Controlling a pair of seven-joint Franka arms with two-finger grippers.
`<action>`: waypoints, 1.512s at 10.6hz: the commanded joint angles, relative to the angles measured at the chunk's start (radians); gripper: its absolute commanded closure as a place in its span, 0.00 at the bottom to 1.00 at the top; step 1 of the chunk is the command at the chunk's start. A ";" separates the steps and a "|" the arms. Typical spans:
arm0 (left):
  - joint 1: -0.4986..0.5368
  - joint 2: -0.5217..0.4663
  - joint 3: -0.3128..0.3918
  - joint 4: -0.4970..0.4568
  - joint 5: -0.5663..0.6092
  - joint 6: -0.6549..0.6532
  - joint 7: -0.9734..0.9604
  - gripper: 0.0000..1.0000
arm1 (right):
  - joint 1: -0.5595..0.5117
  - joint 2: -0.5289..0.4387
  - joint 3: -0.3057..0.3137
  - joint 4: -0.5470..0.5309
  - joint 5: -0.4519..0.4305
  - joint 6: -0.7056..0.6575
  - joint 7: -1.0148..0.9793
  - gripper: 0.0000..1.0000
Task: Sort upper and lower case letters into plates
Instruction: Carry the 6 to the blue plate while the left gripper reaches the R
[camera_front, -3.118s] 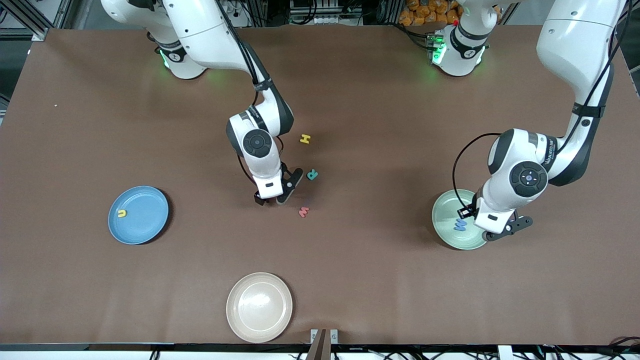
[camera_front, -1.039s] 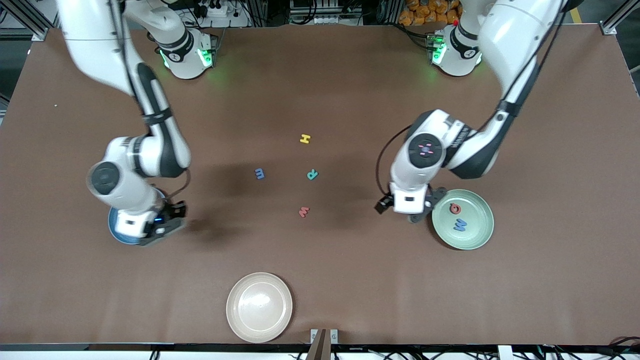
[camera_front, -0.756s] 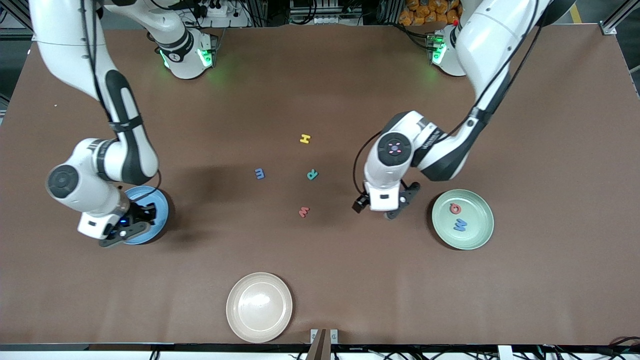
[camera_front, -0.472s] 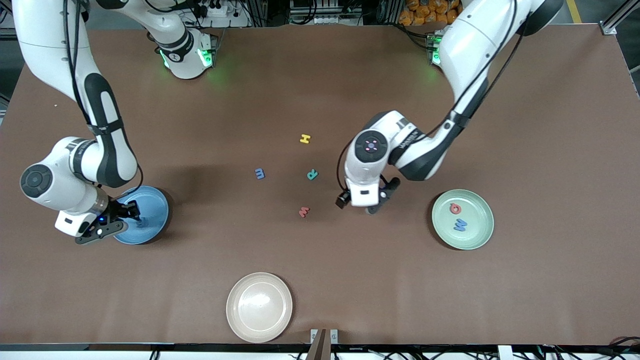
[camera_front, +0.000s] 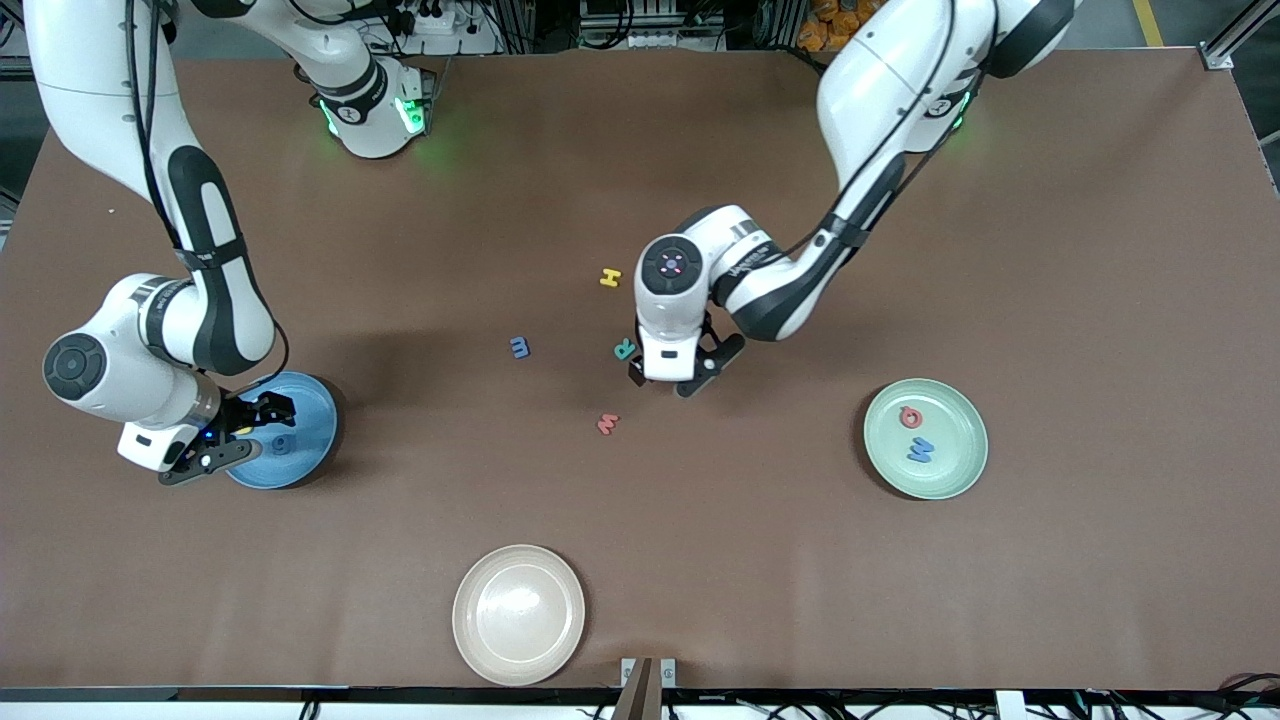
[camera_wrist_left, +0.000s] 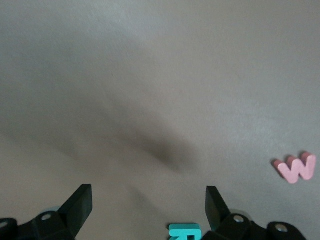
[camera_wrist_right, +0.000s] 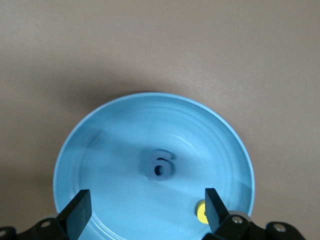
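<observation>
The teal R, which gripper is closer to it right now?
Left. The left gripper hangs open right beside the teal R; the right gripper is open over the light blue plate.

The right gripper (camera_front: 232, 433) hangs at the frame's left edge, jaws spread wide. The left gripper (camera_front: 672, 372), mid-frame, points down off a bent arm, fingers (camera_wrist_left: 80, 202) parted.

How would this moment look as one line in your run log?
right gripper: open over light blue plate | small blue g: in plate | left gripper: open over teal R
</observation>
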 joint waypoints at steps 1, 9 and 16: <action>-0.049 0.054 0.022 0.061 -0.009 0.010 -0.023 0.00 | 0.043 -0.020 0.004 -0.004 0.014 -0.021 0.001 0.00; -0.115 0.115 0.025 0.067 -0.004 0.124 -0.103 0.00 | 0.158 -0.022 0.007 0.029 0.015 -0.143 0.051 0.00; -0.113 0.128 0.027 0.066 -0.001 0.141 -0.094 0.08 | 0.195 -0.146 0.007 -0.127 0.017 -0.136 0.088 0.00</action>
